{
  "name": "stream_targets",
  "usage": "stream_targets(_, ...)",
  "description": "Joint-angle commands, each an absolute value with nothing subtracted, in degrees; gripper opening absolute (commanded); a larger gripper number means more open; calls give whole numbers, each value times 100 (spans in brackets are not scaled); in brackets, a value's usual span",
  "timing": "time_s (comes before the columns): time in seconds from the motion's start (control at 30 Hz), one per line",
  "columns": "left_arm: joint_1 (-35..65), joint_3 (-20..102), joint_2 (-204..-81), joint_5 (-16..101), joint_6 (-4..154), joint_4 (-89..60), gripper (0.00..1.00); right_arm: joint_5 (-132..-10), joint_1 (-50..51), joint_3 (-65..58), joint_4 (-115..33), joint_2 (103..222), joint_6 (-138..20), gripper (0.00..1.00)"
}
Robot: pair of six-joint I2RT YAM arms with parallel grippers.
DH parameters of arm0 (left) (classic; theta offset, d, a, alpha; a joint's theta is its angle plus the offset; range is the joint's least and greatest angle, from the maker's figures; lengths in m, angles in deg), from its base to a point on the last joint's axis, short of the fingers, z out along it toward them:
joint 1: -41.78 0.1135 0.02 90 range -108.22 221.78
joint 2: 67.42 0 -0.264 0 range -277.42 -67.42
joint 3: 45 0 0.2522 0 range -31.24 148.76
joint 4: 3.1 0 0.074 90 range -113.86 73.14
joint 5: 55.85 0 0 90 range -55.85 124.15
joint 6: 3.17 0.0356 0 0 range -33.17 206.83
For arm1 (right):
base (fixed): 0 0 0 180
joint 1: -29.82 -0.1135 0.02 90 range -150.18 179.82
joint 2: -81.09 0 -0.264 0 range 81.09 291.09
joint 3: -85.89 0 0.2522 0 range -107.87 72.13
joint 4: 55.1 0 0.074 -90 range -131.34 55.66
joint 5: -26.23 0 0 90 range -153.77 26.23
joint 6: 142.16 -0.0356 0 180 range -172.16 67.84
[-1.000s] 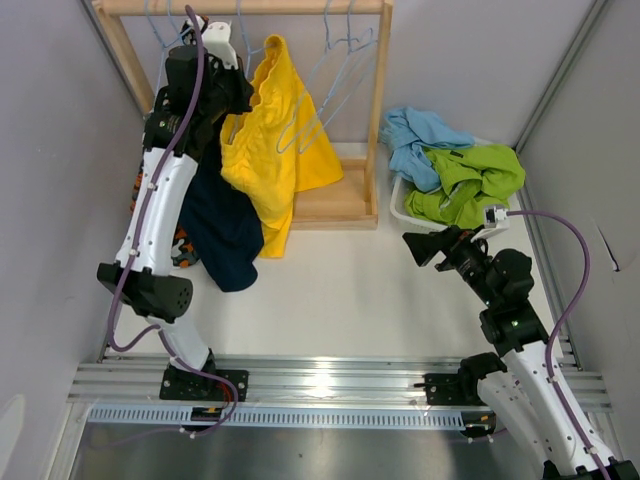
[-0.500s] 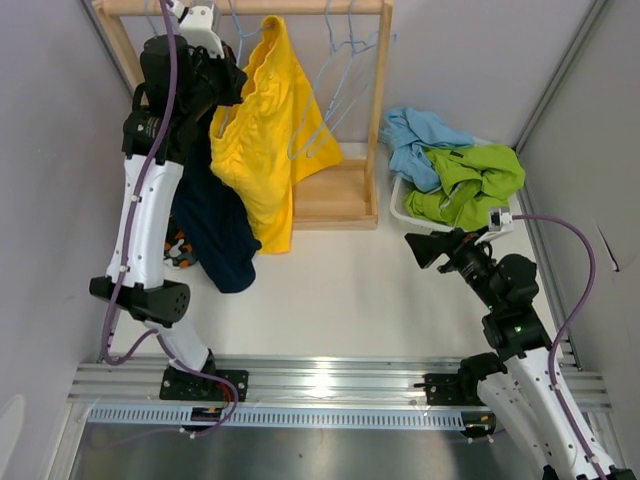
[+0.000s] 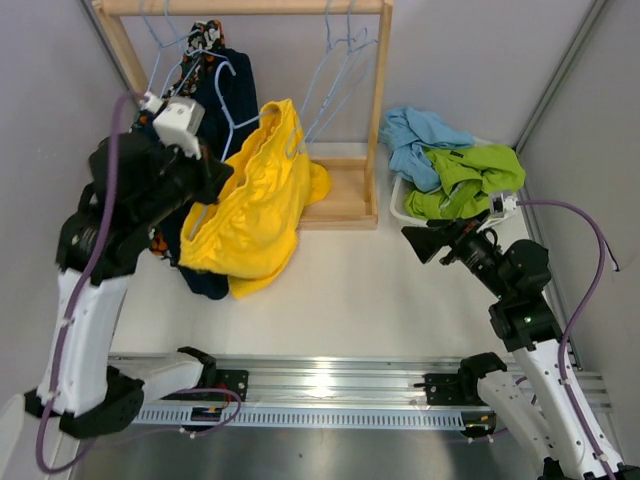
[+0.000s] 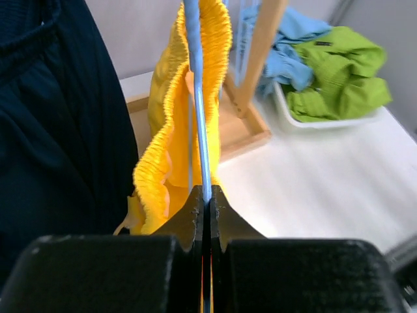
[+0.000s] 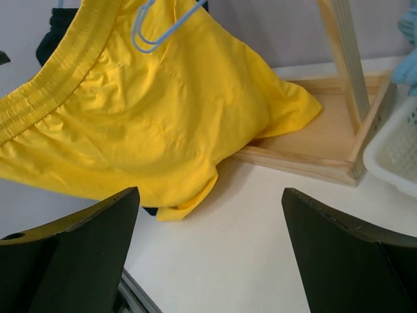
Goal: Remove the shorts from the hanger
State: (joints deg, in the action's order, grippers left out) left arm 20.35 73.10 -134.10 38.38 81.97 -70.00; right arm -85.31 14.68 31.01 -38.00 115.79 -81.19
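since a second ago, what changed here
The left gripper, shut on the blue hanger, pulled back toward the near-left, carrying the yellow shorts down away from the rail. The right gripper stayed open and nearly still. The basket of shorts is unchanged.

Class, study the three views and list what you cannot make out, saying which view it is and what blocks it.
- Left claw: hidden under the left arm in the top view; the left wrist view shows it shut on the blue hanger.
- Camouflage shorts: top view, mostly behind the left arm and the navy shorts.
- White basket: right wrist view, cut off by the right edge.
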Motion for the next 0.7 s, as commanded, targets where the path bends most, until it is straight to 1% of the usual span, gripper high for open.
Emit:
stream_targets(0.0, 1919, 7098, -12686, 4538, 7963, -7230, 0, -9135, 1479, 2634, -3887, 11677, -7931, 99)
stream_targets(0.1, 1726, 6949, -12439, 4986, 7849, -7591, 0, -9505, 1453, 2476, -3940, 11774, -7949, 99)
stream_targets(0.27, 1480, 6483, -11814, 5778, 7822, -7487, 0, -10075, 1260, 2353, -4317, 11967, -8046, 99)
stream_targets(0.33, 1418, 6334, -11726, 6138, 7778, -7434, 0, -10173, 997, 2230, -4502, 12143, -7976, 99)
stream_targets(0.5, 1216, 6551, -11533, 6683, 7436, -7223, 0, -9963, 276, 1677, -4345, 12600, -7501, 99)
stream_targets(0.67, 1128, 6763, -11444, 6877, 7347, -7056, 0, -9550, -321, 1483, -4362, 13004, -7255, 99)
